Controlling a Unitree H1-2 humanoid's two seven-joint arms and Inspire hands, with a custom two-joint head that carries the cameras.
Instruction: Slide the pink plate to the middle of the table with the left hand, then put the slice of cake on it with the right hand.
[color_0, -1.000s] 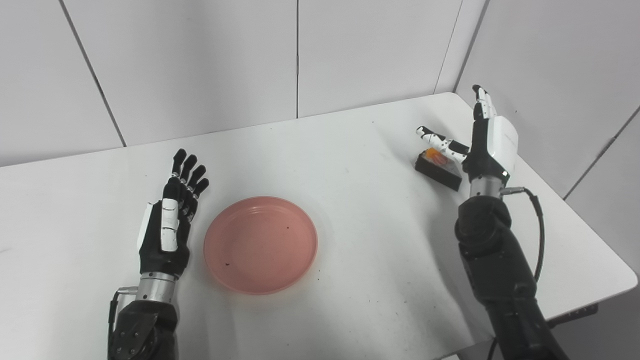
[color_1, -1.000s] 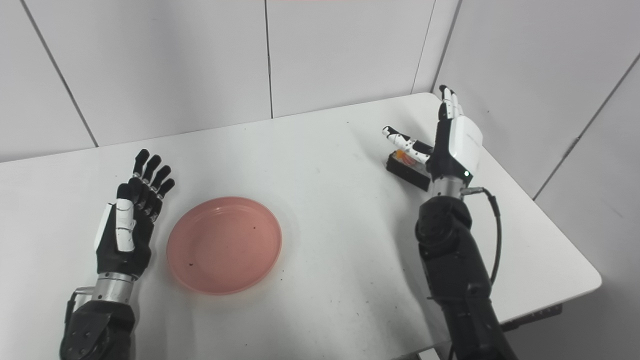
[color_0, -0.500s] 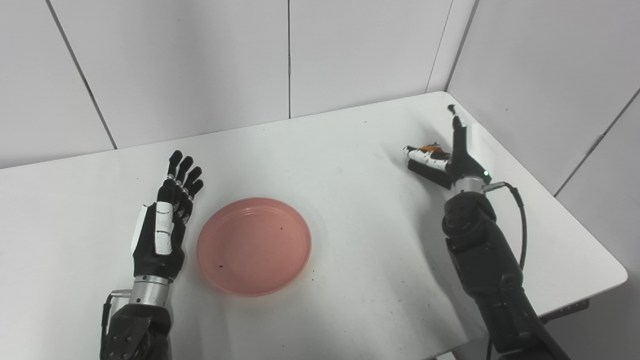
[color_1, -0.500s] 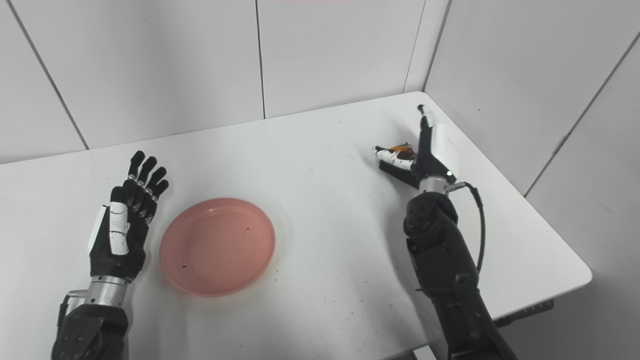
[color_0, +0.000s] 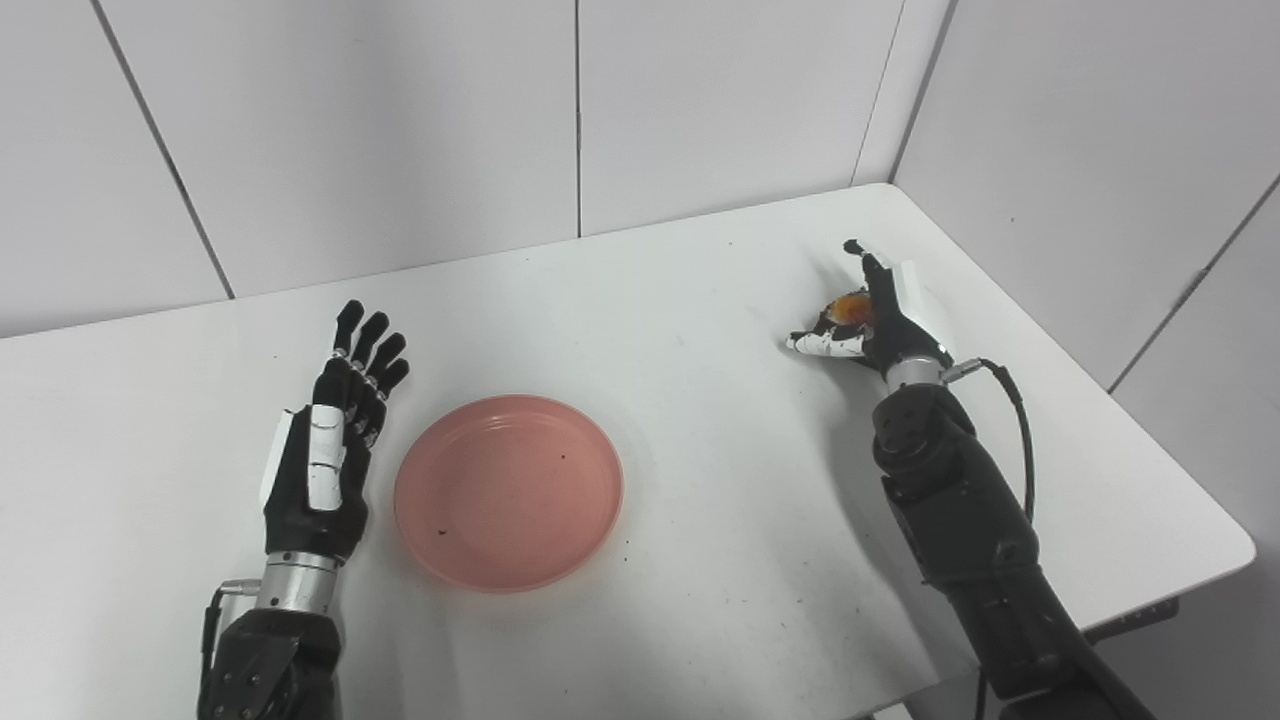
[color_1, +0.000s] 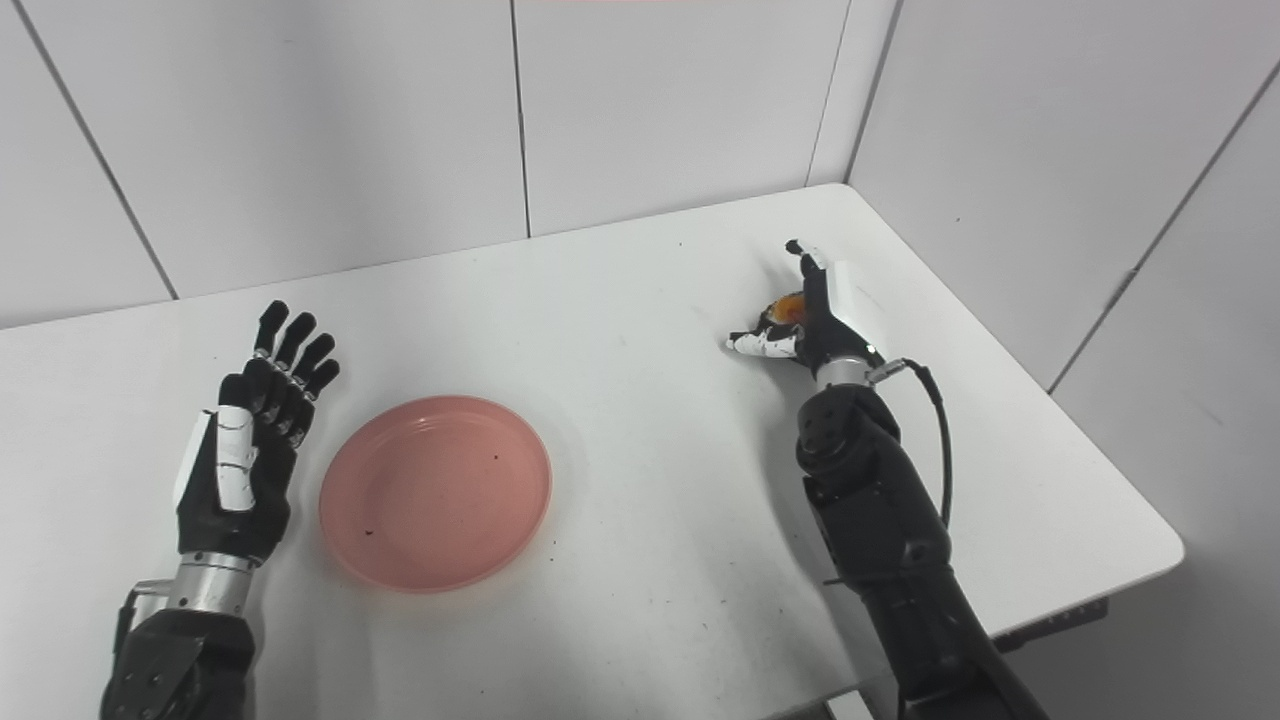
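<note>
The pink plate (color_0: 508, 490) lies left of the table's middle. My left hand (color_0: 325, 445) rests open on the table just left of the plate, fingers straight and apart, not touching it. The slice of cake (color_0: 852, 304) sits at the far right; only its orange topping shows, the dark body is hidden behind my right hand (color_0: 875, 320). That hand is low around the slice, thumb (color_0: 820, 344) stretched out at its near left side and fingers straight along its far right side. The cake also shows in the right eye view (color_1: 790, 305). I see no closed grasp.
The white table (color_0: 700, 300) ends close to the right of the cake and along the front. Grey wall panels stand behind and to the right. Small dark crumbs lie in the plate and on the table in front of it.
My right hand has dropped and tilted over the cake, its thumb swinging down to the near left side; the cake's dark body is now hidden. The left hand and plate have stayed put.
</note>
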